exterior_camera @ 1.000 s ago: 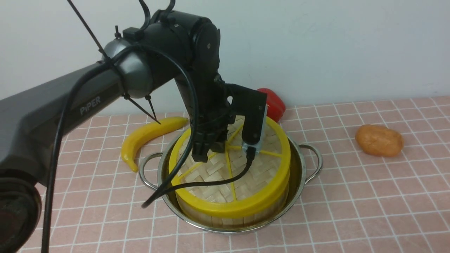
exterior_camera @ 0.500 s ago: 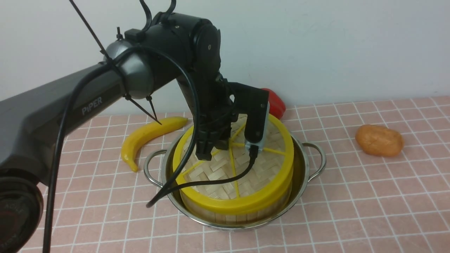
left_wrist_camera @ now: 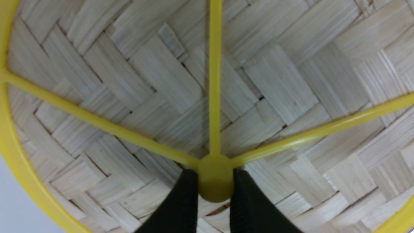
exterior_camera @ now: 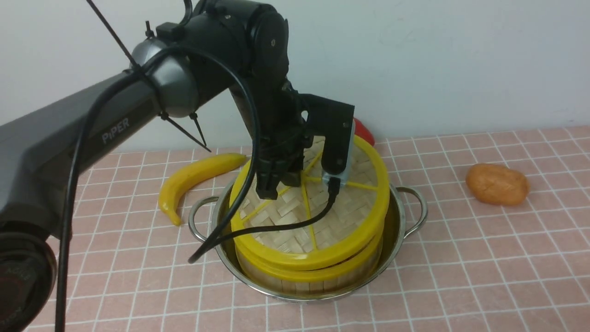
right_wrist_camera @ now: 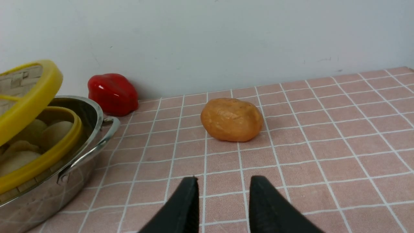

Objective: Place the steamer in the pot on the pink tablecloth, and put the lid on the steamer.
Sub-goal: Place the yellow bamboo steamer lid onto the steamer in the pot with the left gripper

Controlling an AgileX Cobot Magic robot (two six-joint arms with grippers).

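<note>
The steel pot (exterior_camera: 402,216) stands on the pink tablecloth (exterior_camera: 461,276) with the steamer (exterior_camera: 318,275) inside it. The woven lid (exterior_camera: 295,221) hangs tilted just above the steamer, a gap showing between the two yellow rims. My left gripper (exterior_camera: 288,182) is shut on the lid's yellow centre hub (left_wrist_camera: 215,178), with a black finger on each side. In the right wrist view the lid (right_wrist_camera: 32,94) is raised over the steamer (right_wrist_camera: 48,155), which holds pale buns (right_wrist_camera: 55,131). My right gripper (right_wrist_camera: 223,191) is open over bare cloth, beside the pot (right_wrist_camera: 93,142).
A yellow banana (exterior_camera: 198,177) lies to the left of the pot. A red pepper (exterior_camera: 364,131) sits behind it by the wall. An orange potato (exterior_camera: 497,184) lies on the cloth at the right, ahead of my right gripper.
The lid lay flat on the steamer; my left gripper has risen with it, so it now tilts above the steamer's rim. The pot slid slightly to the right.
</note>
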